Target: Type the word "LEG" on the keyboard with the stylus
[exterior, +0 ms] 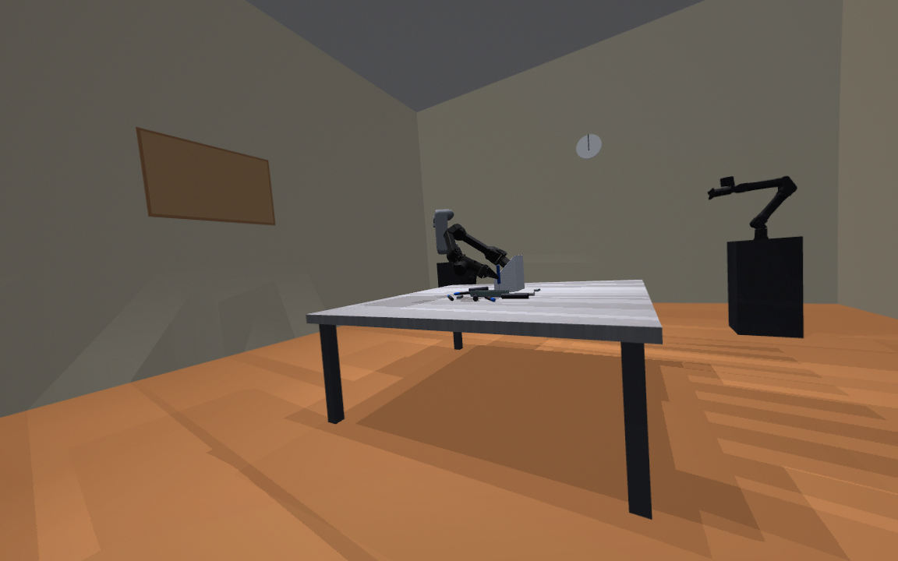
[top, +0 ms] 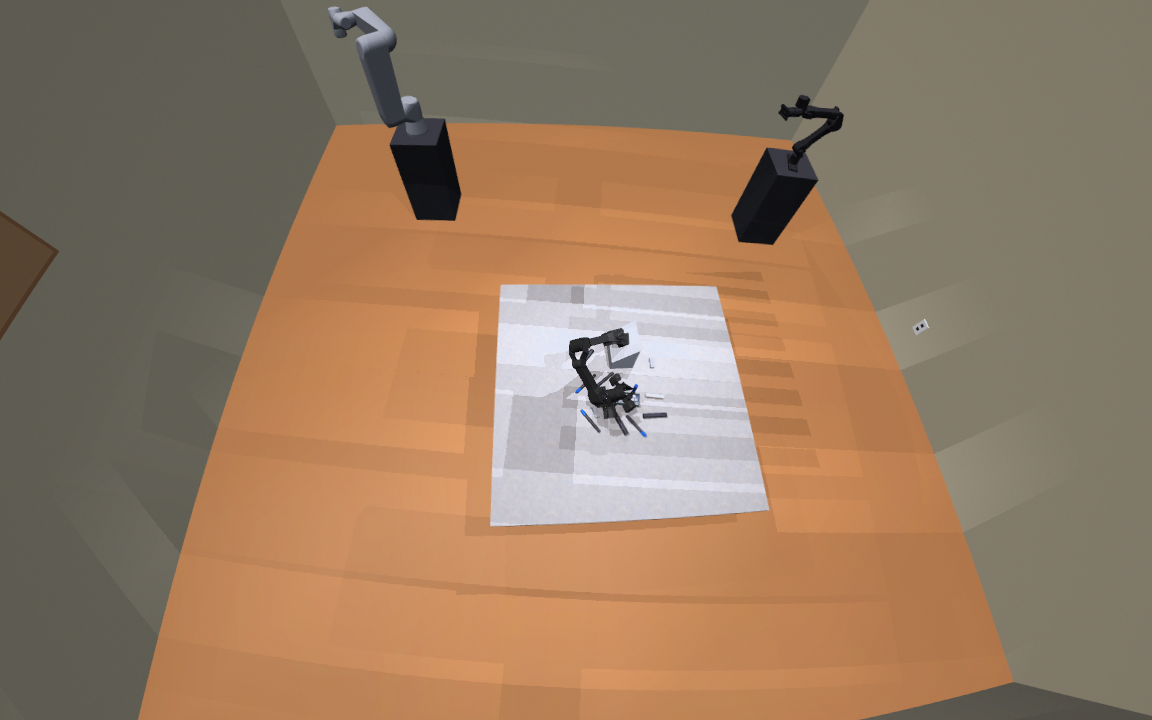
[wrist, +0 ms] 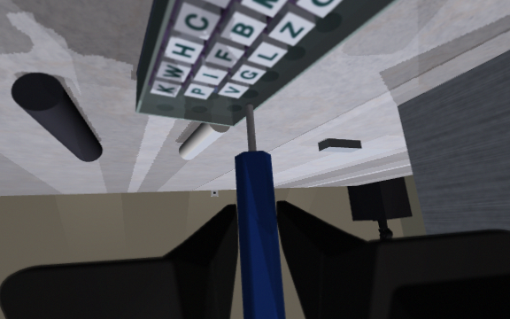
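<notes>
My gripper (wrist: 257, 212) (exterior: 495, 273) is shut on the blue stylus (wrist: 255, 177) (exterior: 498, 273) (top: 635, 387). The stylus points away from the fingers, its thin grey tip out in front. The keyboard (wrist: 282, 66) runs up and to the right in the wrist view. White letter keys show on it, among them the L key (wrist: 267, 55), the G key (wrist: 248, 74) and the V key (wrist: 234, 89). The stylus tip appears at the board's near right corner, just below the V and G keys. Its height over the board cannot be told. No E key is in view.
A black cylinder (wrist: 69, 120) and a white cylinder (wrist: 202, 142) lie near the keyboard's end. A small block (wrist: 340, 145) lies beyond. A large grey wedge (wrist: 472, 133) (exterior: 514, 273) stands to the right. Blue-ended pens (top: 591, 420) (top: 635, 424) lie around the arm on the table (top: 669, 474).
</notes>
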